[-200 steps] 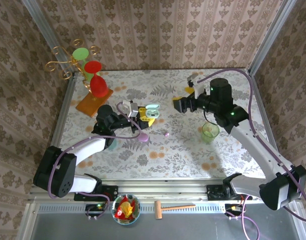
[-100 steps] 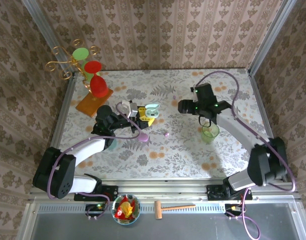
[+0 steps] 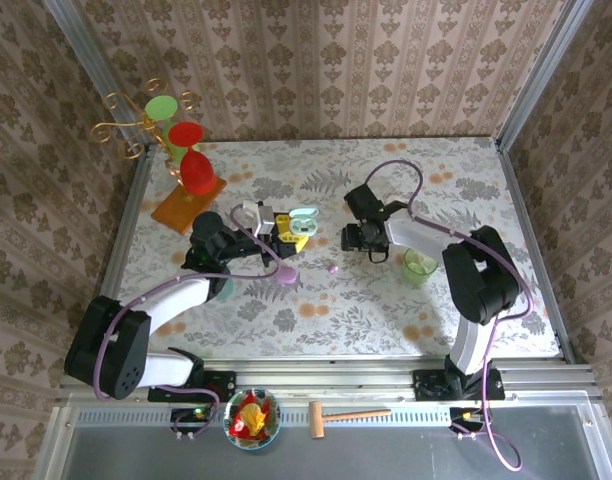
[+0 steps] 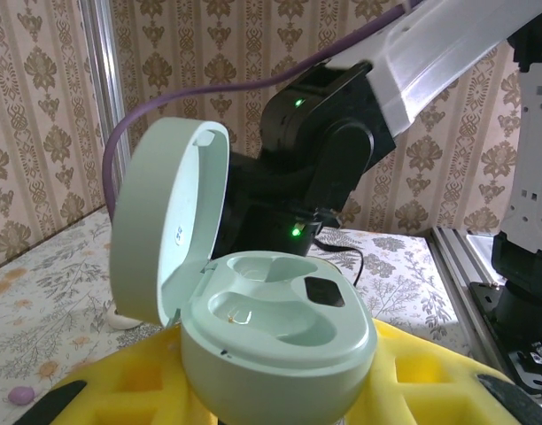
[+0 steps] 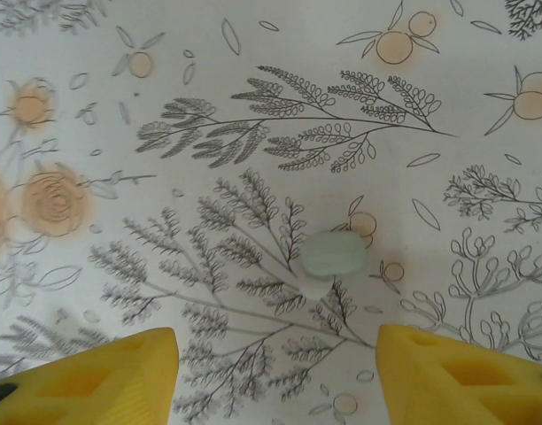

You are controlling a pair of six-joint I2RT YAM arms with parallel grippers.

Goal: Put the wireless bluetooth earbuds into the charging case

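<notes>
Earbuds (image 5: pixel 333 257) lie loose on the table (image 5: pixel 253 106): the pale one sits just ahead of your right gripper (image 5: pixel 275 354), whose yellow fingers (image 5: pixel 94 376) stand spread and clear of it. The lilac bud (image 3: pixel 333 268) lies apart, near a lilac oval (image 3: pixel 284 276). Your left gripper (image 4: pixel 275 398) pinches the mint case (image 4: pixel 271 336), lid up. A green cup (image 3: pixel 420 265) stands beside the right arm.
</notes>
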